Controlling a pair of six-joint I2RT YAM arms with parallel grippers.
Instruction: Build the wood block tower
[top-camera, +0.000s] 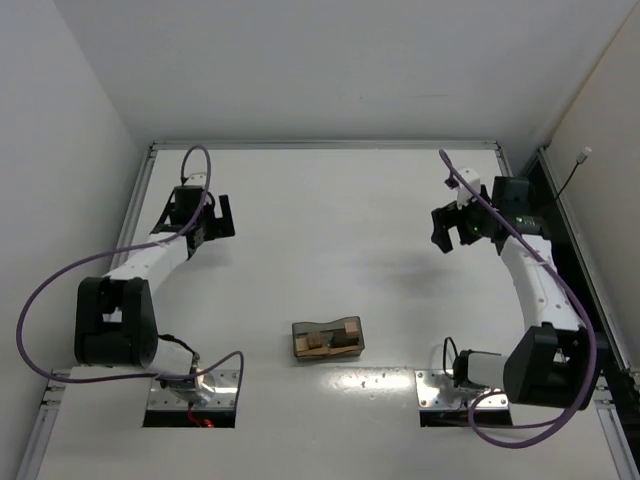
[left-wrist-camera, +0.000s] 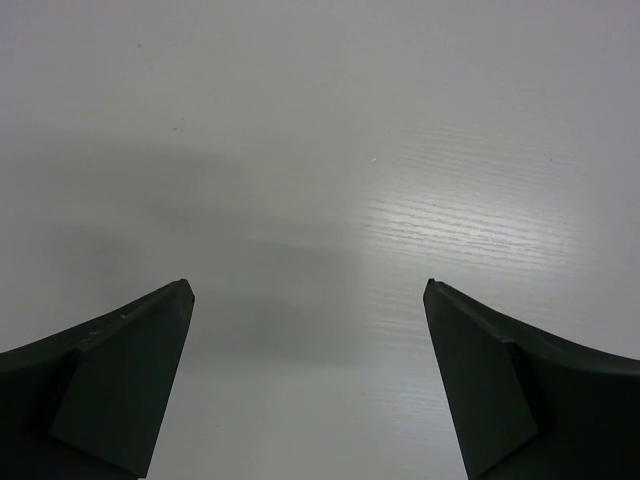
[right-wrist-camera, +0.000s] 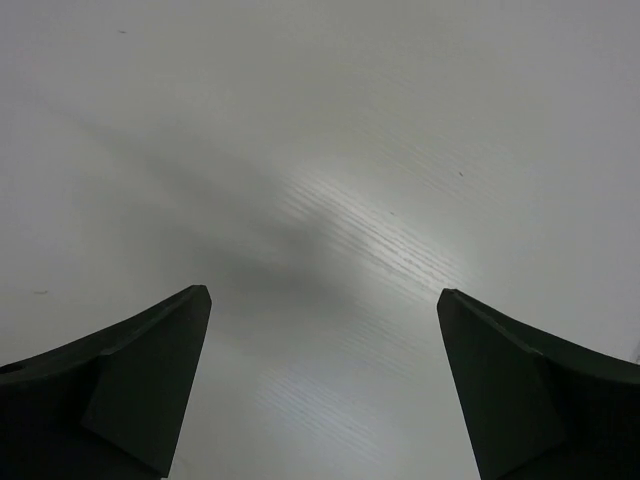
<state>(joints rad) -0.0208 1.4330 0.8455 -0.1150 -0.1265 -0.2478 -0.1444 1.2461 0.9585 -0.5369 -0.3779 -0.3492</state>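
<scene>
No stacked tower shows. Several small wooden blocks (top-camera: 322, 340), light tan and dark brown, lie inside a clear grey plastic bin (top-camera: 327, 325) at the near middle of the table, seen only in the top view. My left gripper (top-camera: 219, 217) is open and empty at the far left, well away from the bin. My right gripper (top-camera: 449, 232) is open and empty at the far right. In the left wrist view my gripper (left-wrist-camera: 308, 290) shows only bare white table between its fingers. In the right wrist view my gripper (right-wrist-camera: 324, 292) shows the same.
White walls enclose the table on the left, back and right. A metal rail (top-camera: 325, 145) runs along the far edge. Purple cables (top-camera: 60, 290) loop off both arms. Two mounting plates (top-camera: 195, 385) sit at the near edge.
</scene>
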